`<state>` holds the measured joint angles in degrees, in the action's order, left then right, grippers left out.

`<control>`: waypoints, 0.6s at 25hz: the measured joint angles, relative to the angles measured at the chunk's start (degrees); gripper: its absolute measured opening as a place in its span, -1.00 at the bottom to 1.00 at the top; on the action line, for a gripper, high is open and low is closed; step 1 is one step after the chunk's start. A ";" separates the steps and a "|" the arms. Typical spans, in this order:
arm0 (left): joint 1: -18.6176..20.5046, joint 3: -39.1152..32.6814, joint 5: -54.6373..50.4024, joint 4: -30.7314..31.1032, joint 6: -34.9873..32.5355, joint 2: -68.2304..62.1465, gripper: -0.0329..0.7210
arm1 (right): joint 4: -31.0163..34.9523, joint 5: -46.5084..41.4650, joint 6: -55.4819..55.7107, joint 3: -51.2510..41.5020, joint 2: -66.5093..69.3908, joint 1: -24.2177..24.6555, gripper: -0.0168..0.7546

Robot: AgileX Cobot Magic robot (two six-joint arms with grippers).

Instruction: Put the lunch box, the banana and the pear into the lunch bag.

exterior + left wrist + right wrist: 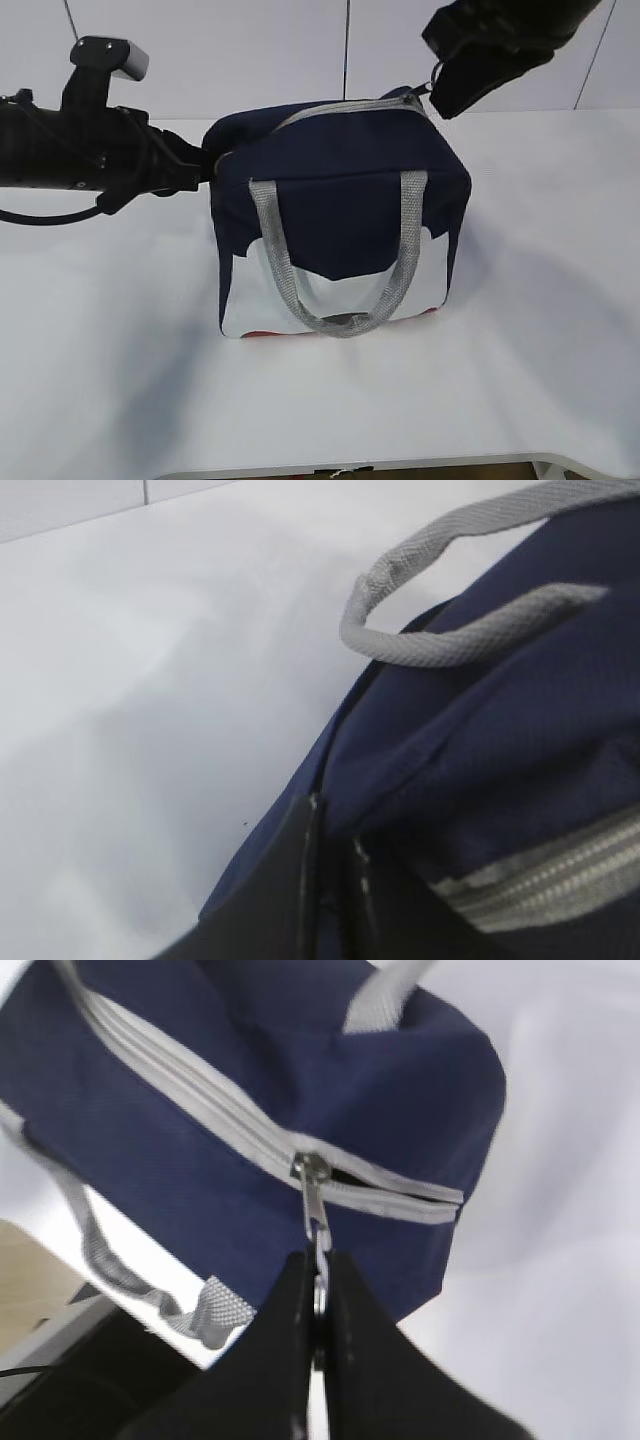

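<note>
The right gripper (pixel 316 1305) is closed on the ring pull (pixel 318 1245) of the zipper (pixel 200 1090), whose slider sits near one end of the bag's top, probably so the zipper can be drawn along. The left gripper (pixel 335 880) is pinched shut on the dark fabric at the opposite end of the lunch bag (pixel 340 190), apparently to brace it against that pull. The bag stands upright on the white table (pixel 540 300), handles (pixel 340 320) hanging down. No lunch box, banana or pear is visible.

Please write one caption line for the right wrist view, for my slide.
The right tool, shut on the zipper pull, at the nearly closed zipper of the navy lunch bag.
</note>
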<state>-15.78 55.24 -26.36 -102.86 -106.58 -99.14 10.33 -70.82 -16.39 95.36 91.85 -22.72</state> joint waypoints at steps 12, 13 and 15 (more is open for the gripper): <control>0.22 0.00 -0.35 0.26 0.00 0.00 -0.94 | 4.92 0.10 10.82 -4.37 -1.82 2.73 -0.91; 0.22 0.00 -0.35 0.26 0.00 0.00 -0.94 | 4.92 0.10 12.56 -4.37 -1.82 3.13 -0.91; 0.22 0.00 -0.58 0.26 0.00 0.00 -0.94 | 5.20 0.10 15.79 -4.37 -1.82 3.82 -0.91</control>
<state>-15.56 55.24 -26.94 -102.59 -106.58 -99.14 15.53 -70.71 -0.60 91.00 90.03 -18.90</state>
